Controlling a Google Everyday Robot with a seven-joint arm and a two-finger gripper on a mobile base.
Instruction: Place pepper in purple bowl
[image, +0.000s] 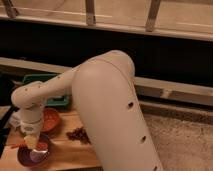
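The purple bowl (25, 158) sits on the wooden table at the front left, showing its pale shiny inside. My gripper (32, 143) hangs from the white arm and points down at a slant toward the bowl's middle, covering part of it. A thin red streak (16, 146) lies just left of the bowl's rim; it looks like the pepper, though I cannot tell whether it is touching the gripper or the bowl.
An orange-red bowl (51, 119) stands just behind and to the right of the purple one. A bunch of dark grapes (78, 134) lies to the right. A green bin (49, 89) is at the back. The bulky white arm (110, 115) hides the table's right part.
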